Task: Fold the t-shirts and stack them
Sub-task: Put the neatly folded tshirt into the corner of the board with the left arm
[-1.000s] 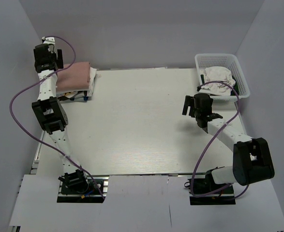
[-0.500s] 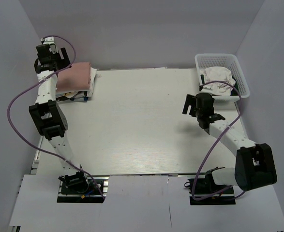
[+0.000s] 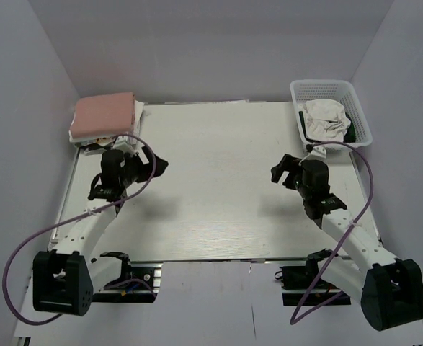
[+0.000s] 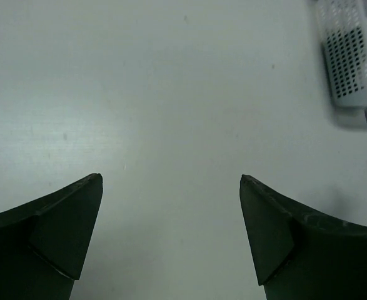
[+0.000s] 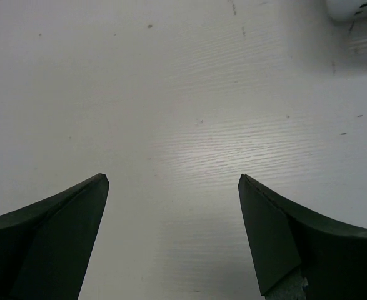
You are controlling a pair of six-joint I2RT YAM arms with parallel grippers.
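The pink t-shirt (image 3: 104,114) is lying folded at the far left corner of the table (image 3: 218,194), so that part is looking done. A white t-shirt (image 3: 324,120) is sitting all bunched up in the basket (image 3: 326,86) at the far right corner, waiting to be taken out, folded and stacked. The left gripper (image 4: 170,181) and the right gripper (image 5: 170,178) are both hanging wide open over the middle, holding nothing.
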